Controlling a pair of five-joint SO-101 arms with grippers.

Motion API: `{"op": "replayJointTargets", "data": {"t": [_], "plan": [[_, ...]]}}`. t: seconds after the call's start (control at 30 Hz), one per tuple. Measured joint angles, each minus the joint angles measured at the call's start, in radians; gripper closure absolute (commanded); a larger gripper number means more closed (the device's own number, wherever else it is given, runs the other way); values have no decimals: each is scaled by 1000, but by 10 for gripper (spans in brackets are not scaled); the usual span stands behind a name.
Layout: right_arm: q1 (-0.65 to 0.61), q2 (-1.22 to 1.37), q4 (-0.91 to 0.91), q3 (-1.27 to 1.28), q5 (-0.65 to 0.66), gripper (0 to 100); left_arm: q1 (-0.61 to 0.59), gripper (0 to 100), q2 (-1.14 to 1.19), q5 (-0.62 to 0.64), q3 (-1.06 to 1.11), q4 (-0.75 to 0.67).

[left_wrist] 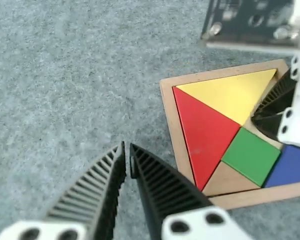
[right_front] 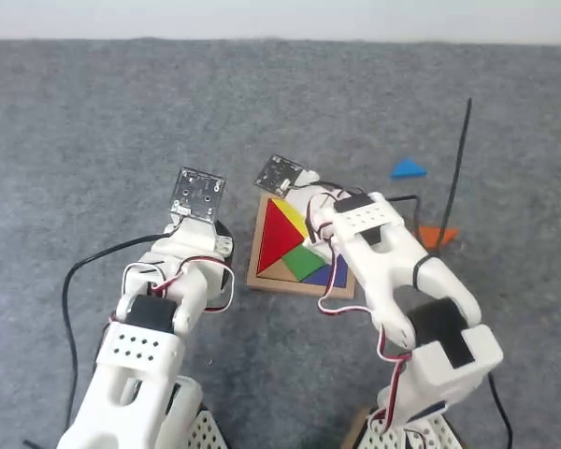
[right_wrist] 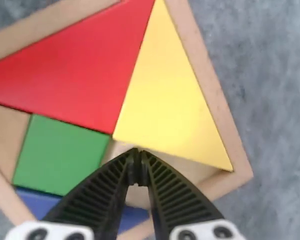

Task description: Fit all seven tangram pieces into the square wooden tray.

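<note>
The square wooden tray (right_front: 259, 272) lies mid-table holding a red triangle (right_front: 279, 239), a yellow triangle (right_front: 295, 217), a green square (right_front: 304, 262) and a blue piece (right_front: 338, 274). In the right wrist view my right gripper (right_wrist: 138, 153) is shut and empty, low over a bare wooden slot beside the yellow triangle (right_wrist: 165, 100) and the green square (right_wrist: 60, 155). My left gripper (left_wrist: 126, 148) is shut with nothing in it, over the carpet just off the tray's rim (left_wrist: 167, 107), near the red triangle (left_wrist: 205, 135). A blue triangle (right_front: 408, 169) and an orange triangle (right_front: 437, 236) lie loose on the carpet.
Grey carpet covers the whole table. A black cable (right_front: 458, 178) runs up past the orange triangle on the right. The right arm (right_front: 393, 271) hangs over the tray's right half. A bare wooden triangle slot (left_wrist: 227, 180) shows at the tray's near edge.
</note>
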Motion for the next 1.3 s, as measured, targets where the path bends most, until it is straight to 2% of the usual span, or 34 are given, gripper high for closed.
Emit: {"op": "replayJointTargets", "data": {"t": [0.5,0.7,0.9,1.0,1.13,1.23,1.3], "plan": [[-2,40,-5,-48,9,991,0,988,0,0,0,0],[15,-86,60,-31,8,991,0,988,0,0,0,0],[153,-338,74,112,-35,980,0,988,0,0,0,0],[256,-425,81,190,-41,904,0,988,0,0,0,0],[402,-448,140,212,-91,807,0,988,0,0,0,0],[480,-448,152,227,-103,818,0,988,0,0,0,0],[485,-443,152,236,-51,820,0,988,0,0,0,0]]}}
